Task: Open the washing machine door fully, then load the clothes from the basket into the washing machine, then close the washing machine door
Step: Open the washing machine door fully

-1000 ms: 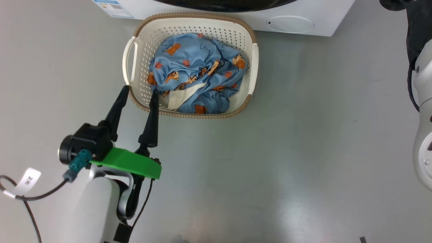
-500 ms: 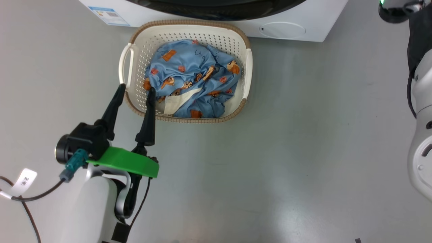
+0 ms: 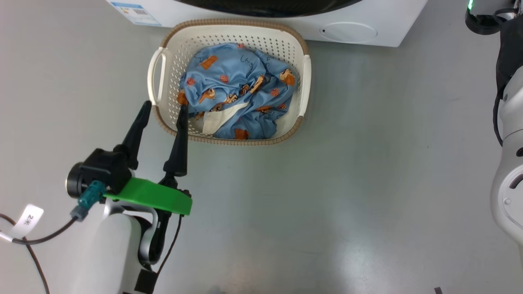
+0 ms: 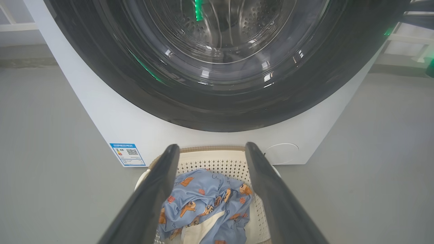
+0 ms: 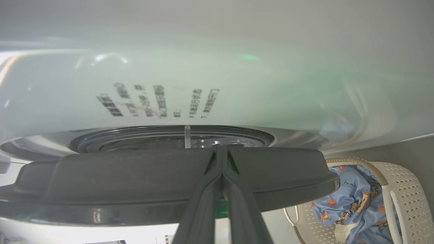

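Observation:
The cream basket (image 3: 304, 81) stands on the floor right in front of the washing machine (image 3: 367, 16), with the light blue printed clothes (image 3: 237, 85) bunched inside. My left gripper (image 3: 164, 108) hovers open at the basket's near left corner, one finger over the rim and one outside it, holding nothing. In the left wrist view the washing machine door (image 4: 217, 101) with its glass bowl stands ajar from the white front, above the basket (image 4: 210, 157) and clothes (image 4: 206, 200). My right gripper (image 5: 222, 148) is shut, its tips at the door's black rim (image 5: 135, 176).
Grey floor spreads around the basket. A blue label (image 4: 127, 154) and a round white cover (image 4: 281, 152) sit low on the machine's front. My right arm's pale forearm (image 3: 508, 171) runs along the right edge of the head view.
The head view has shifted a little. The basket, the clothes and my left gripper keep their places relative to one another.

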